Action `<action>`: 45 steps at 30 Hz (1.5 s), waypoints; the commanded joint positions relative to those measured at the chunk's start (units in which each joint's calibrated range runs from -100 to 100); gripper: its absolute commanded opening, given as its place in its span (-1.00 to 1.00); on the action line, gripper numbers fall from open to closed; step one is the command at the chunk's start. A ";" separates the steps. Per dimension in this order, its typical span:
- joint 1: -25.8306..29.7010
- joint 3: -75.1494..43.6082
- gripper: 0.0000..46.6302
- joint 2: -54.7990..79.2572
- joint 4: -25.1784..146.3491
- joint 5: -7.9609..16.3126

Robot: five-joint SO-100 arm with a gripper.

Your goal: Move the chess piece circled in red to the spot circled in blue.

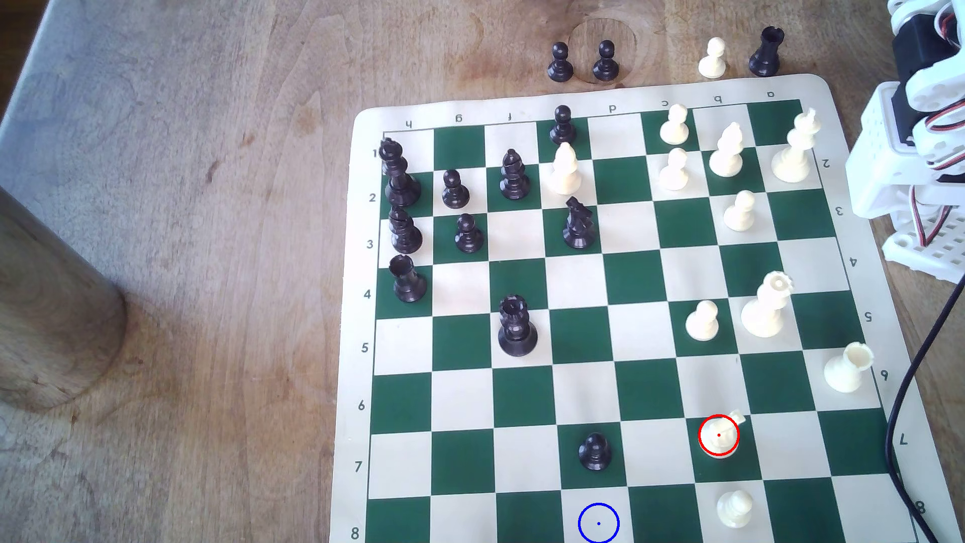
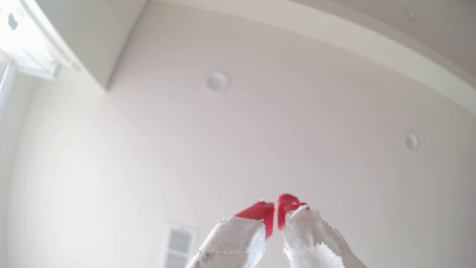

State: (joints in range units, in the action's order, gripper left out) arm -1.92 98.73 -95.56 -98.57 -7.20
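Observation:
The chess piece circled in red (image 1: 718, 435) is a cream-white knight standing upright on a dark green square in rank 7, toward the exterior view's right. The spot circled in blue (image 1: 598, 523) is a bare cream square in file e, rank 8, at the board's near edge, two files to the knight's left in that view. The wrist view looks up at a ceiling, where my gripper (image 2: 275, 214) has its red-tipped, white-taped fingers (image 2: 257, 211) pressed together with nothing between them. The arm's white body (image 1: 919, 130) stands off the board at the exterior view's upper right.
A black pawn (image 1: 595, 451) stands on the square just beyond the blue spot. A cream piece (image 1: 734, 507) stands just nearer than the knight, and a cream rook (image 1: 846, 368) stands at its far right. A black cable (image 1: 908, 376) runs along the board's right edge.

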 commanded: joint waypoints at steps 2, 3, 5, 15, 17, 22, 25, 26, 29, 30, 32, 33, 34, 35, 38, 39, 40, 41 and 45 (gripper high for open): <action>4.15 -0.82 -0.99 -0.20 8.80 -0.15; 4.46 -1.91 -0.99 -0.20 11.83 -0.15; 4.54 -4.72 -0.99 -0.20 20.35 -0.15; 0.55 -14.06 -0.99 -0.20 63.18 -0.10; -0.39 -14.69 -0.99 -0.20 67.77 -0.15; -2.66 -21.13 -0.99 -0.20 85.87 -0.05; -2.74 -24.48 -0.99 -0.20 92.34 0.15; -2.74 -28.29 -0.99 -0.20 99.96 0.29; -2.66 -33.55 -0.99 -0.20 112.08 0.44; -1.56 -34.55 -0.99 -0.20 114.86 0.63; -0.78 -36.81 -0.99 -0.20 123.71 2.30; 0.24 -38.17 -0.99 -0.20 128.05 2.83; 1.49 -39.08 -0.99 -0.20 131.24 2.93; 4.07 -39.26 -0.99 -0.20 135.09 2.93; 7.59 -36.00 -0.98 -0.20 136.40 3.42; 9.07 -35.45 -0.99 -0.20 138.21 3.47; 12.28 -34.73 -0.99 -0.20 142.14 4.69; 13.69 -34.73 -0.99 -0.20 143.61 4.93; 21.51 -34.91 -0.91 0.65 152.13 5.37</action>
State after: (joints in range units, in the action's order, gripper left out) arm 12.83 64.75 -95.39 46.53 -2.08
